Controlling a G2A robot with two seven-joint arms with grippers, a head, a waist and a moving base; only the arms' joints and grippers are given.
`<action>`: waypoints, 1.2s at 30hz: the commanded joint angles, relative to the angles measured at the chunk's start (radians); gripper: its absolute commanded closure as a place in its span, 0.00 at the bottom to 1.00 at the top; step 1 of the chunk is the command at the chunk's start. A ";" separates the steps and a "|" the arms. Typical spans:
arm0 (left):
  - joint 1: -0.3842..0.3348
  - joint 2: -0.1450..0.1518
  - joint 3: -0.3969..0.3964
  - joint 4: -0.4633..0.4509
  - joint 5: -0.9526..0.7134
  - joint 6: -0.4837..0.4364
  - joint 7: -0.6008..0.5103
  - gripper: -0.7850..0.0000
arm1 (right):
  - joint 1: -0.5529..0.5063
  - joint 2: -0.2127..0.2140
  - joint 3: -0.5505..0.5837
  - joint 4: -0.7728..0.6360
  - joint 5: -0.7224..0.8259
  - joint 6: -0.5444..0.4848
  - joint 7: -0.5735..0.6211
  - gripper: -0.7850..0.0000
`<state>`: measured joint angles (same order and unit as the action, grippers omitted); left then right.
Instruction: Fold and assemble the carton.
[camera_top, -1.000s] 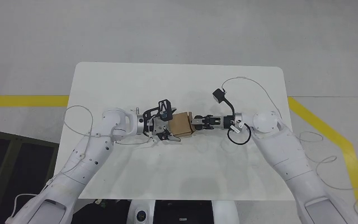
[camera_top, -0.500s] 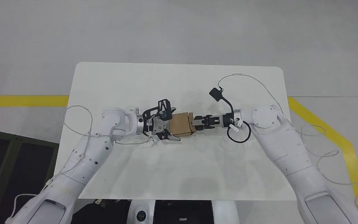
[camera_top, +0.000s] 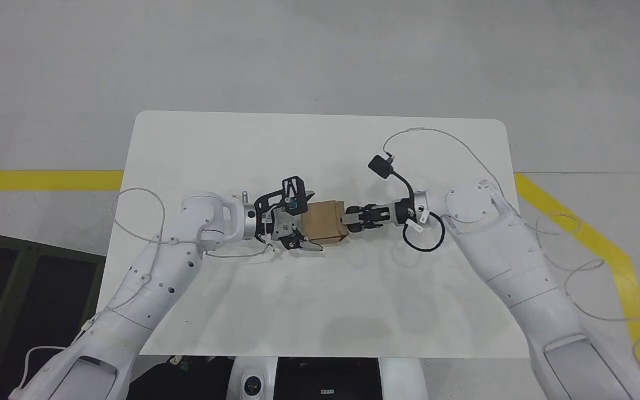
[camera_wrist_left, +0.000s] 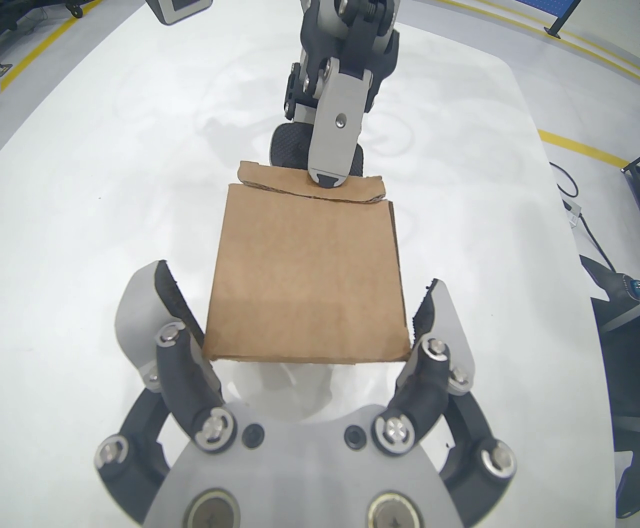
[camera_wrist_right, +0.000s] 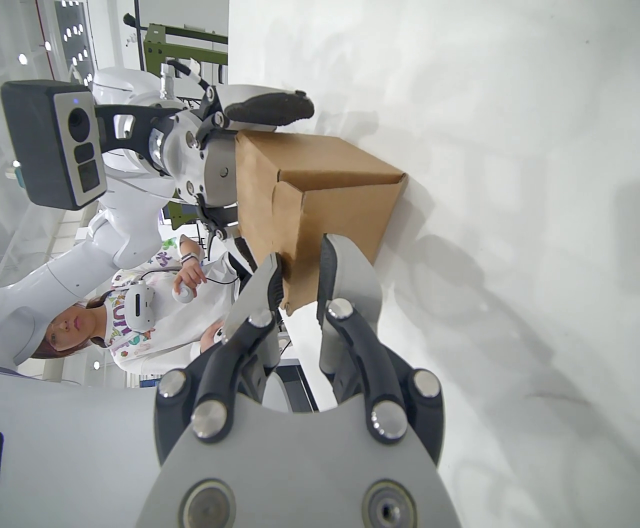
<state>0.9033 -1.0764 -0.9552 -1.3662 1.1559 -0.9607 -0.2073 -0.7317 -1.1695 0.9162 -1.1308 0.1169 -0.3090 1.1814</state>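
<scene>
A brown cardboard carton (camera_top: 324, 222) is held in the air above the middle of the white table (camera_top: 200, 150). My left gripper (camera_top: 296, 221) is at its left end, open, its two fingers (camera_wrist_left: 170, 300) straddling the carton (camera_wrist_left: 305, 290) with a thin gap on each side. My right gripper (camera_top: 347, 220) is at the opposite end, shut on an end flap (camera_wrist_right: 295, 285) of the carton (camera_wrist_right: 325, 200). Seen from the left wrist, one right finger (camera_wrist_left: 335, 145) presses down on that flap's edge (camera_wrist_left: 310, 187). Part of the right-hand end is hidden behind the flap.
A thin white cable (camera_top: 450, 150) loops over the table's back right, and another (camera_top: 140, 205) hangs off its left edge. Bare tabletop lies in front of and behind the carton. Yellow floor tape (camera_top: 60, 180) runs past both sides of the table.
The right arm's wrist and its camera have swung slightly left and toward the back. The carton and the left arm have stayed put.
</scene>
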 joint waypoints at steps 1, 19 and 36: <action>0.000 0.000 0.000 0.000 -0.001 0.000 -0.001 0.00 | 0.005 0.000 0.001 0.001 -0.003 0.001 0.002 0.85; 0.002 0.000 -0.002 -0.004 -0.003 0.000 0.004 0.00 | 0.044 -0.021 -0.045 0.016 0.011 -0.010 -0.013 0.91; 0.004 0.001 -0.004 -0.003 -0.001 -0.005 0.003 0.00 | 0.038 -0.034 -0.056 0.032 0.068 -0.023 -0.015 0.77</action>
<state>0.9065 -1.0754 -0.9578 -1.3694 1.1541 -0.9653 -0.2040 -0.6915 -1.2066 0.8531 -1.0978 0.1857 -0.3340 1.1653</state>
